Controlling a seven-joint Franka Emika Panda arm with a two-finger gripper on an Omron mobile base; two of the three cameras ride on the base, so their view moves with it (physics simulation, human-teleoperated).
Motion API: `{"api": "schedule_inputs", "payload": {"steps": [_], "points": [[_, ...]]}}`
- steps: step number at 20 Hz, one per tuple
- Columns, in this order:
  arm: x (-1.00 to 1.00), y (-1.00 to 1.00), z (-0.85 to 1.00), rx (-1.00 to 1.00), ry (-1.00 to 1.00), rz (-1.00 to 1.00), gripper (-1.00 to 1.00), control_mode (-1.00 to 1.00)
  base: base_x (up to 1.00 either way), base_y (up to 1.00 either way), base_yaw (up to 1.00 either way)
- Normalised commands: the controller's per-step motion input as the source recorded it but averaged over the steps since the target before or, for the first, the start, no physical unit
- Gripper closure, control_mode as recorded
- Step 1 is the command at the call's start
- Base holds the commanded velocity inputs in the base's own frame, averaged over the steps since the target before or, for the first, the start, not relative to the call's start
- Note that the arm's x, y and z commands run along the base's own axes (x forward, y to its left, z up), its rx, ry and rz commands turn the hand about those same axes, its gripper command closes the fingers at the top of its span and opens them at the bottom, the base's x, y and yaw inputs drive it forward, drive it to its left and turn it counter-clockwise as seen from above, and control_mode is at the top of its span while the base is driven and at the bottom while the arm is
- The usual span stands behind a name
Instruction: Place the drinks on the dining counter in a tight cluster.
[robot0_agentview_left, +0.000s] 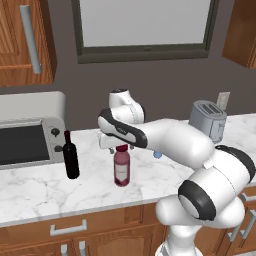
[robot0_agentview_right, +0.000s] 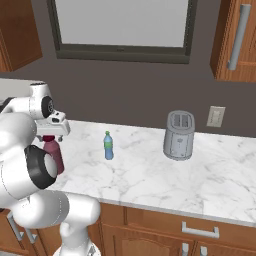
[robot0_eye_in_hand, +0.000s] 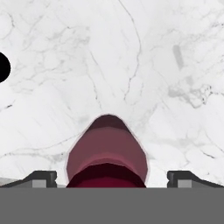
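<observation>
Wall counter (robot0_agentview_left: 30, 192), left to right: toaster oven (robot0_agentview_left: 27, 142); black wine bottle (robot0_agentview_left: 70, 156), upright; dark-red juice bottle (robot0_agentview_left: 121, 166), upright, directly under the gripper (robot0_eye_in_hand: 111, 176), whose jaws stand wide on either side of the cap, nothing held; small blue water bottle (robot0_agentview_right: 108, 146), well apart; toaster (robot0_agentview_right: 179, 135). Risk: an off-centre descent could let one fingertip (robot0_eye_in_hand: 41, 177) strike the shoulder and tip the juice bottle toward the nearby wine bottle.
</observation>
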Motion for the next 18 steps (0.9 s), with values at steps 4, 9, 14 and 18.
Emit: {"api": "schedule_inputs", "payload": {"steps": [4, 9, 14, 18], "points": [[0.00, 0.00, 0.00, 0.00, 0.00, 0.00, -1.00, -1.00, 0.00, 0.00, 0.00], [0.00, 0.00, 0.00, 0.00, 0.00, 0.00, 1.00, -1.00, 0.00, 0.00, 0.00], [0.00, 0.00, 0.00, 0.00, 0.00, 0.00, 1.00, -1.00, 0.00, 0.00, 0.00], [-0.04, -0.02, 0.00, 0.00, -0.01, 0.00, 1.00, -1.00, 0.00, 0.00, 0.00]]}}
